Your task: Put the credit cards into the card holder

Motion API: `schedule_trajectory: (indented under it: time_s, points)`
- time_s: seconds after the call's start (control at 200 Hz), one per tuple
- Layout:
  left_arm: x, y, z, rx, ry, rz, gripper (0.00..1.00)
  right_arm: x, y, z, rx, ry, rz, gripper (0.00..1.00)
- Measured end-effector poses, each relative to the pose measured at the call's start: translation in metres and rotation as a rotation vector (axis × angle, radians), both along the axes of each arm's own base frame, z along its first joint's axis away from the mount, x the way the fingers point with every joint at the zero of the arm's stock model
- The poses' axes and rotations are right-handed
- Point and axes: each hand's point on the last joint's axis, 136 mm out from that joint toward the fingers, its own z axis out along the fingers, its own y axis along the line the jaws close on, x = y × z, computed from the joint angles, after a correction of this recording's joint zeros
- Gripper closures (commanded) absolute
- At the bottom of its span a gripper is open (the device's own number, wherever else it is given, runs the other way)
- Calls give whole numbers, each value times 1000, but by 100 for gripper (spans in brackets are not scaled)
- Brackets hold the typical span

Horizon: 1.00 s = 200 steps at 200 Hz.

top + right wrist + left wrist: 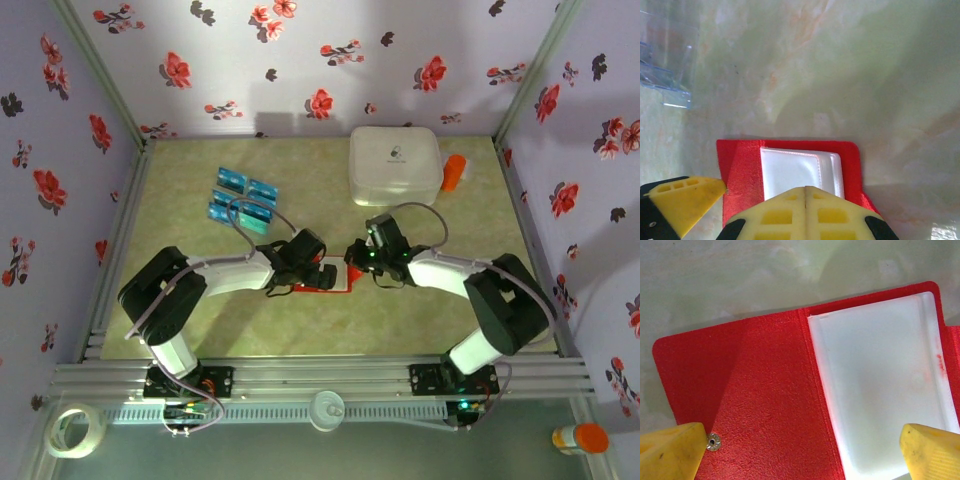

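Risk: red wallet [322, 278] could flip shut or slide if nudged crooked, so clear pocket [875, 385] gets lost

Wallet lies open, middle of top view

Blue cards [242, 198] upper left, well apart from it, none in yet

Both arms bent low, meeting over wallet

Left gripper [801, 456] – fingers wide apart above it

Right gripper [747, 197] at wallet edge – cannot tell if pinching
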Motion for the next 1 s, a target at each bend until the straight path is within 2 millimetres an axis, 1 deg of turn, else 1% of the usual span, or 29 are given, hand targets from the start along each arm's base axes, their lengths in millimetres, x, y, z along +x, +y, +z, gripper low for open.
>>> schedule_trajectory:
  time_s: [0.175, 0.475, 0.63, 0.795, 0.925, 1.0]
  points:
    - [0, 1, -1, 1, -6, -1, 0, -1, 8, -10, -24, 29, 37, 100]
    - [0, 4, -1, -5, -27, 5, 0, -6, 9, -29, -55, 76, 59, 100]
    - [1, 5, -1, -7, -37, 9, 0, -3, 15, -28, -46, 76, 75, 100]
    - [1, 5, -1, -13, -42, 9, 0, -4, 17, -28, -48, 74, 83, 100]
    - [0, 6, 1, -18, -45, 10, 0, -9, 13, -25, -68, 78, 93, 100]
    - [0, 7, 3, -20, -44, 13, 0, -10, 9, -17, -79, 65, 93, 100]
